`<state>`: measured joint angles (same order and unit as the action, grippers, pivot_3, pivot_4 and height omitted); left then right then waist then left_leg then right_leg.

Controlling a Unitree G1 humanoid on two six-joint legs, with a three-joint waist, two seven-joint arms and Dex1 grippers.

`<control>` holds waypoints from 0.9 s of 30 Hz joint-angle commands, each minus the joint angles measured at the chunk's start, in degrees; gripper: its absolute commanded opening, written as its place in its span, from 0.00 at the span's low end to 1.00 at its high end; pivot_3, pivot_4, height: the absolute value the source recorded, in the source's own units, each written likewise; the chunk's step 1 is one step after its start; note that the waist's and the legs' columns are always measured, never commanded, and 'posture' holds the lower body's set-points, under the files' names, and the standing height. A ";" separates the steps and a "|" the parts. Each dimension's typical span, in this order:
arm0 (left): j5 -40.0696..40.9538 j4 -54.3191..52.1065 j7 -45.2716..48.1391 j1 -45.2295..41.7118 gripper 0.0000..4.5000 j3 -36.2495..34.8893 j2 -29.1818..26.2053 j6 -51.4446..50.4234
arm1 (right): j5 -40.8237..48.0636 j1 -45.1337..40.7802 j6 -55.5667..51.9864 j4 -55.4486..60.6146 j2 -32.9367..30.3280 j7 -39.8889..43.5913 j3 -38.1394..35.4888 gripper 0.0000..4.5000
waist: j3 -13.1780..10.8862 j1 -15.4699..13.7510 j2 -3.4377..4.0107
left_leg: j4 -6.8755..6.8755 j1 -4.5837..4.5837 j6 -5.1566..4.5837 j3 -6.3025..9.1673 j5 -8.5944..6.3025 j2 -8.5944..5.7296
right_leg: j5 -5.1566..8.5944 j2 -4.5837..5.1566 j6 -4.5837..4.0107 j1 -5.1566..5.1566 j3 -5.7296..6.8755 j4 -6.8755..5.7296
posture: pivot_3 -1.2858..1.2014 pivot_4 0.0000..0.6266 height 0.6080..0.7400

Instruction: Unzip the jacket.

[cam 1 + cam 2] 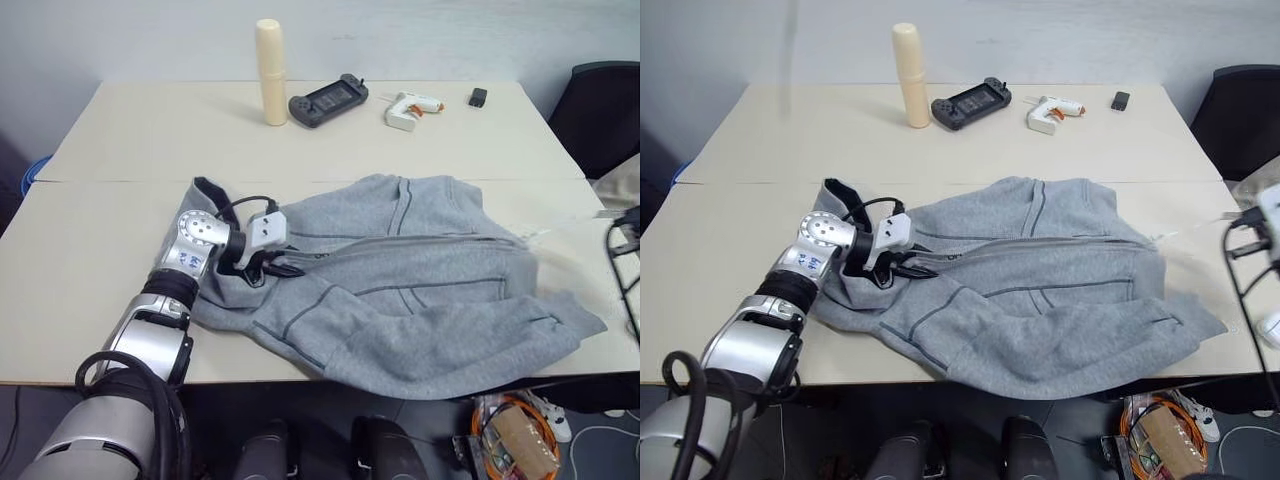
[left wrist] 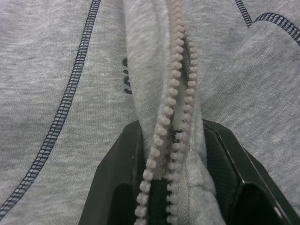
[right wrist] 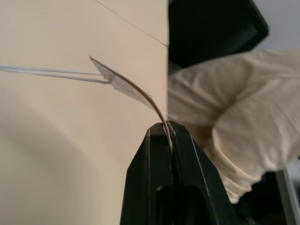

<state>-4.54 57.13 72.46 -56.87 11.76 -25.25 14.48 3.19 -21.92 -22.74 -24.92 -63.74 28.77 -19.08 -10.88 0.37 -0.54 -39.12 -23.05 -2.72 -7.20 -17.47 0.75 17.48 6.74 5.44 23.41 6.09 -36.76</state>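
Left gripper (image 1: 283,268), two black fingers pinching the collar-end edge of the large light grey fleece zip jacket (image 1: 420,300), clamped over fabric and pale plastic zipper teeth (image 2: 176,89). In the left wrist view the two tooth rows look parted there. Right gripper (image 3: 168,129) is pressed together on a thin flat tag (image 3: 123,84) with white string running off it; cannot tell whether this is the zipper pull. Jacket lies flat across the near half of the beige tabletop (image 1: 90,240). Beyond the jacket: cream cylinder bottle (image 1: 270,72), dark handheld game console (image 1: 328,100), white glue gun (image 1: 408,108). Judged: zip looks opened at collar end; how far down cannot be told.
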 commanded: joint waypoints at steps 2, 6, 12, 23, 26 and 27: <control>-2.06 1.28 1.01 2.95 0.41 1.85 -0.74 -0.77 | -0.41 -4.05 5.12 -9.06 -4.77 -2.41 -4.07 0.00 | 0.07 0.01 0.12 | 0.00 0.01 0.00 -0.02 0.00 0.00 | 0.00 0.01 0.00 0.00 -0.02 0.01 | 0.52 0.24 1.00; -2.13 1.02 0.72 3.15 0.41 1.89 -0.70 -0.88 | -0.29 -6.62 7.08 -12.64 -4.39 -2.18 -2.77 0.00 | 0.09 -0.12 0.16 | 0.00 0.00 0.00 -0.05 0.00 0.00 | 0.00 0.01 0.00 0.02 -0.04 0.00 | 0.52 0.24 1.00; -2.04 0.44 0.65 3.66 0.41 1.81 -0.90 -0.92 | -1.76 -13.63 11.95 -20.82 -5.99 -6.66 -1.72 0.00 | 0.15 -0.16 0.27 | -0.01 0.00 0.00 -0.06 0.00 -0.02 | 0.00 0.03 0.00 0.02 -0.05 0.01 | 0.52 0.24 1.00; 2.14 -3.50 2.39 4.75 0.41 -0.85 -0.47 -6.02 | 9.67 -12.27 4.15 -13.84 0.21 15.54 0.08 0.00 | 0.19 -0.12 0.34 | 0.00 -0.02 0.00 -0.02 0.00 0.02 | 0.00 -0.01 0.00 -0.01 -0.05 0.05 | 0.52 0.24 1.00; 5.95 -7.98 4.99 5.21 0.41 -3.14 -0.72 -11.97 | 15.62 -3.66 -3.32 0.48 1.86 21.23 -1.62 0.00 | 0.19 0.02 0.35 | 0.00 -0.03 0.00 0.00 0.00 0.08 | 0.00 -0.06 0.00 0.00 -0.04 0.05 | 0.52 0.24 1.00; 8.27 -11.22 6.99 5.59 0.40 -4.15 -1.55 -15.73 | 17.62 -0.65 -6.35 5.41 2.17 22.07 -2.92 0.04 | 0.19 -0.07 0.38 | 0.00 -0.04 0.00 0.00 -0.01 0.07 | 0.00 -0.07 0.00 0.02 -0.04 0.03 | 0.52 0.24 1.00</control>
<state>0.82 49.37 76.35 -52.50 8.97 -25.62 3.31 16.98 -23.85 -25.19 -27.31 -60.47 48.66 -18.64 -10.69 0.30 -0.16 -39.12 -23.13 -2.72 -7.20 -17.47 0.81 17.48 6.67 5.44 23.49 6.05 -36.75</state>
